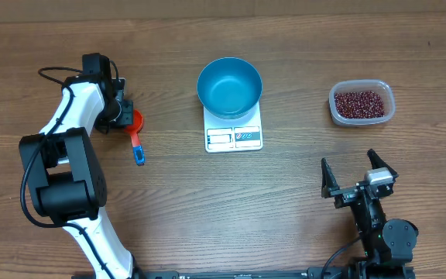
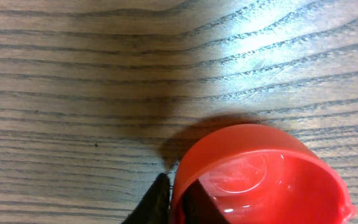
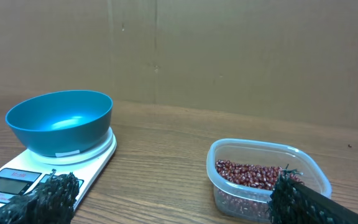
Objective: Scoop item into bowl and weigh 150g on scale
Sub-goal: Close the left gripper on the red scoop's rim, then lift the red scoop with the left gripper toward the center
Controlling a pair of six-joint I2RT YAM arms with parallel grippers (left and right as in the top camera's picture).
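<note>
Red scoop (image 2: 260,174), left jaws pinching its thin rim on the tabletop (image 1: 285,201); right jaws spread wide. Such a shallow bite could let it twist loose when lifted.

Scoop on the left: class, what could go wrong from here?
The left jaws seem to pinch only the red scoop's cup wall, not its blue handle, so it may twist or slip. The beans lie beyond the bowl on the scale; crossing could bump it.
</note>
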